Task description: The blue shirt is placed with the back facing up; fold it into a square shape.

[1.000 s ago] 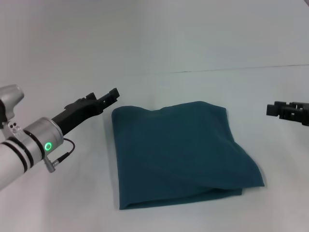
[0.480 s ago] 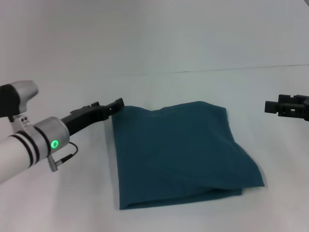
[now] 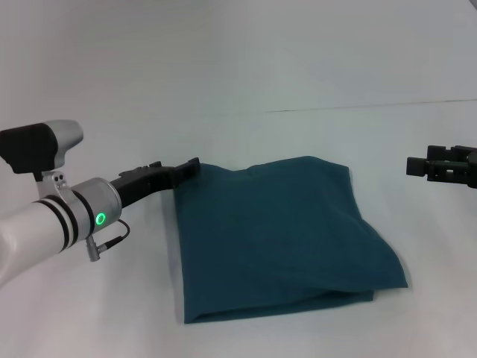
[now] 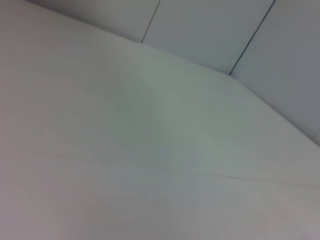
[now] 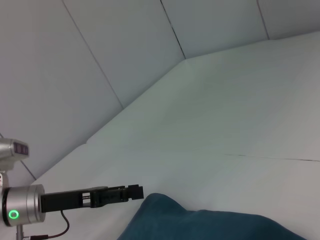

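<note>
At the far left corner of the blue shirt [image 3: 276,239], the left end effector [image 3: 190,165] is lying low and nearly level, its dark tip meeting the cloth's corner; it is not pinching the fabric, and how far its fingers are parted cannot be told. From the right wrist view the same left end effector [image 5: 134,191] is showing as a slim black bar stopping just beside the raised hump of teal cloth [image 5: 210,225]. Behind the tip, the left arm's silver wrist with a glowing green ring [image 3: 99,219] is stretching back toward the near left of the scene.

Outward from there, the shirt is lying in a folded, roughly square bundle on the middle of the white bench [image 3: 89,313], plain side up. Its left edge is running straight toward the robot, its near edge is showing stacked layers, and its right near corner is bulging outward in a soft point. Bare white surface is surrounding the cloth on every side, with wide room to the left, near and right.

Well apart from the shirt, the right end effector [image 3: 417,167] is hovering at the right border of the head view, above the bench and touching nothing; its opening cannot be told. A pale panelled wall [image 5: 125,45] is rising behind the bench
</note>
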Robot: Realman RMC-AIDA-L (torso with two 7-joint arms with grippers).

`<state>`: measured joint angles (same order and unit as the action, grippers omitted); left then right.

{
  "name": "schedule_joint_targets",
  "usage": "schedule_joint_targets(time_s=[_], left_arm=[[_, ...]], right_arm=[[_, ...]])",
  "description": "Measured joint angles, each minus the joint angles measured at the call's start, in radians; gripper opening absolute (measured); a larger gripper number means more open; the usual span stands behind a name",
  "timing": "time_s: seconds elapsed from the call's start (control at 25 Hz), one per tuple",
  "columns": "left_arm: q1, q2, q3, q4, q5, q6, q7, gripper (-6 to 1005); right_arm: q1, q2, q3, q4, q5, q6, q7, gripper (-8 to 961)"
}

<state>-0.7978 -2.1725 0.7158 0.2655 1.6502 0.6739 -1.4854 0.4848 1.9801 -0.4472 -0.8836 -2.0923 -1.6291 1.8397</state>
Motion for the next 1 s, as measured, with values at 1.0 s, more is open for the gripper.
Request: schedule_joint_targets(time_s=[1.0], left_arm=[[-0.016, -0.001, 0.149, -0.009, 0.003, 0.005, -0.028, 851]], right_arm=[[-0.006, 0.004, 0.0, 0.002, 0.0, 0.0, -0.004, 906]])
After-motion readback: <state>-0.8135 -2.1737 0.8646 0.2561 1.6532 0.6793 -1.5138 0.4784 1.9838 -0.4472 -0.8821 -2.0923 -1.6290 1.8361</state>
